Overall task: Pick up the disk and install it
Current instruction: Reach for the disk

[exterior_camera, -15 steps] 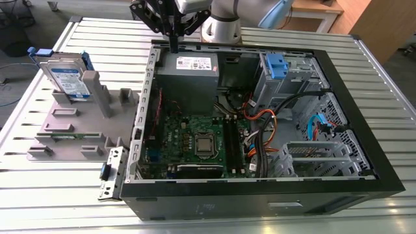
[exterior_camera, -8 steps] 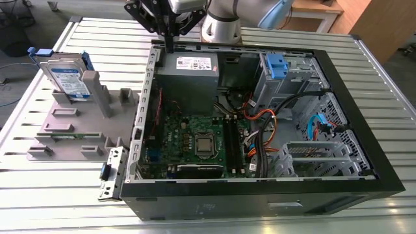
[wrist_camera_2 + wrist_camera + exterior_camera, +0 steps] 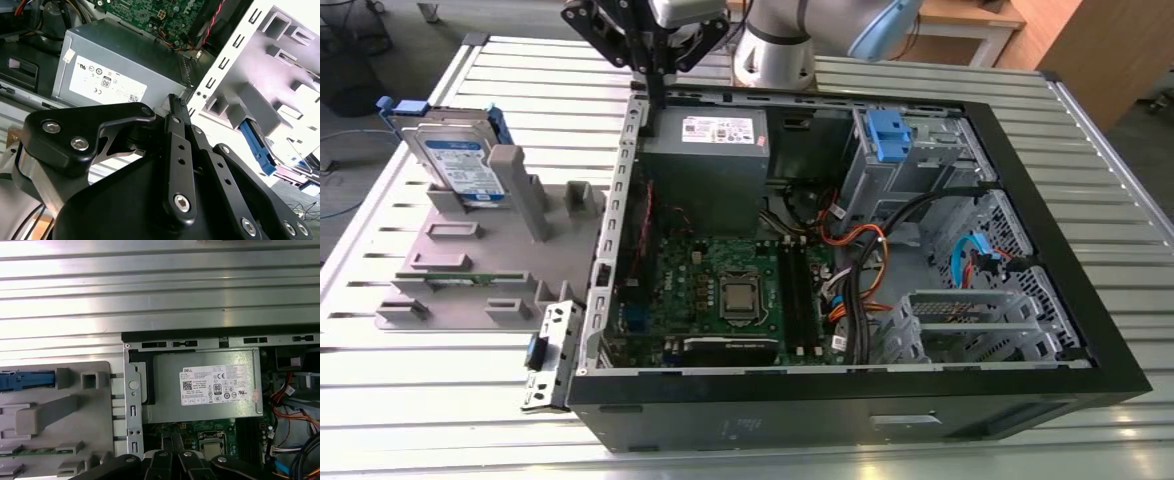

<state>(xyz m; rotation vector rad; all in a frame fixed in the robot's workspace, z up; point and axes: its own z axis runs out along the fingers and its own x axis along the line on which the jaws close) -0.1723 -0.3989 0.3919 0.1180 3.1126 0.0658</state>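
The disk [image 3: 460, 165] stands upright on its edge in a slot of a grey fixture [image 3: 467, 270] at the exterior view's left; it is silver with a white-and-blue label and a blue carrier frame. Its blue frame also shows in the second wrist view [image 3: 257, 145] and in the first wrist view [image 3: 25, 380]. My gripper [image 3: 650, 92] hangs over the back left corner of the open computer case [image 3: 854, 385], to the right of the disk and apart from it. Its fingers [image 3: 175, 115] are shut together with nothing between them.
A grey power-supply box [image 3: 707, 150] with a white sticker lies in the case just below my gripper. The motherboard [image 3: 720, 290], cables [image 3: 854, 260] and a drive bay with a blue latch [image 3: 887, 135] fill the case. Everything rests on a ribbed metal table [image 3: 454, 440].
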